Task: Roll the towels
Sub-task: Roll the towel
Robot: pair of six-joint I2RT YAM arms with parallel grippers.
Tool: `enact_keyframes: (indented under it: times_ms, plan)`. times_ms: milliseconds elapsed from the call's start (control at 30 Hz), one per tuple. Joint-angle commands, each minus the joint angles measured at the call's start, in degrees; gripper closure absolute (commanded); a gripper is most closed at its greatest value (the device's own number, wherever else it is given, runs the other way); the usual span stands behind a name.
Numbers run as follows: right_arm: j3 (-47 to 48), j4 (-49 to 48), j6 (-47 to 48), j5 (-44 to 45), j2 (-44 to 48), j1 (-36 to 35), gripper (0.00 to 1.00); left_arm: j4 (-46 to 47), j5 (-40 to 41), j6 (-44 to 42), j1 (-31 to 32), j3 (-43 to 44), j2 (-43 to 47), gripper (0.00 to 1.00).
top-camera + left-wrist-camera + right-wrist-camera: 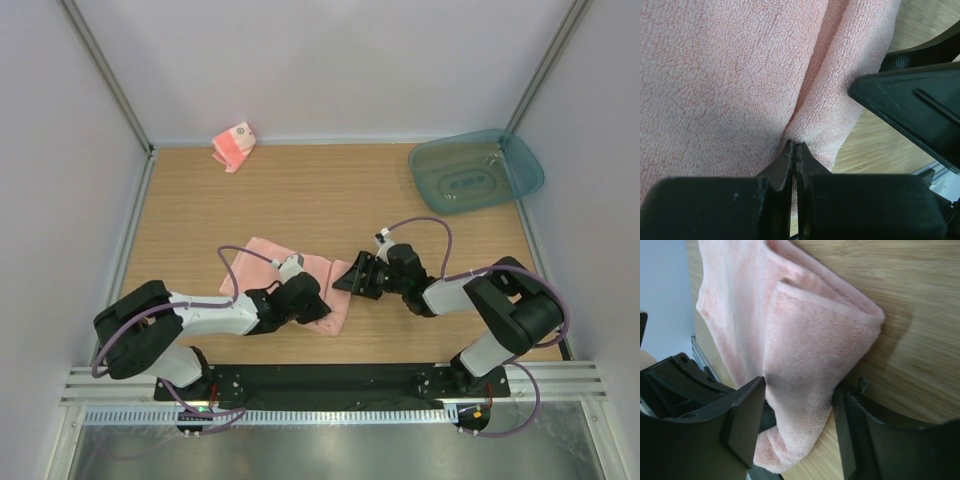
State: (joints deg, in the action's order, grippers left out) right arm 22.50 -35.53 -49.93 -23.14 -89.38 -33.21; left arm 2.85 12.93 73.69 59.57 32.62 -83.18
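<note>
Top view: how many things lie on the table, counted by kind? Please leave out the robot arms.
Towels: 2 (larger plain towel, smaller striped towel)
Trays: 1 (teal plastic tray)
Total: 3

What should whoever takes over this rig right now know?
Left gripper: shut, pinching a fold of the plain towel.
Right gripper: its fingers straddle that towel's folded right edge; whether they press it is unclear.
Plain towel: mid-table, near the arms, partly folded, not rolled.
Striped towel: bunched at the far edge, left of centre, untouched.
Done: nothing rolled yet.
Left: roll the plain towel, then fetch and roll the striped one.
</note>
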Motion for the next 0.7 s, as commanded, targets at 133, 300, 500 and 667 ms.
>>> enact_keyframes:
  times_ms: [133,300,500,667]
  plan:
    - [-0.5,2.8,1.5,2.7,1.3,-0.2,0.54,0.4,-4.5,-0.3,-1.2,-0.5,-5.8,1.00]
    - [1.9,9.5,3.6,4.5,5.2,0.0,0.71,0.7,-5.4,-2.3,-1.7,3.8,-8.6,1.00]
    - [8.3,23.0,6.9,7.5,8.4,0.1,0.82,-0.8,-5.5,-5.0,-1.6,5.2,-10.8,0.99]
    - [16.1,37.8,9.1,11.3,8.7,0.1,0.88,-2.3,-5.7,-6.9,-1.4,6.3,-13.0,0.92]
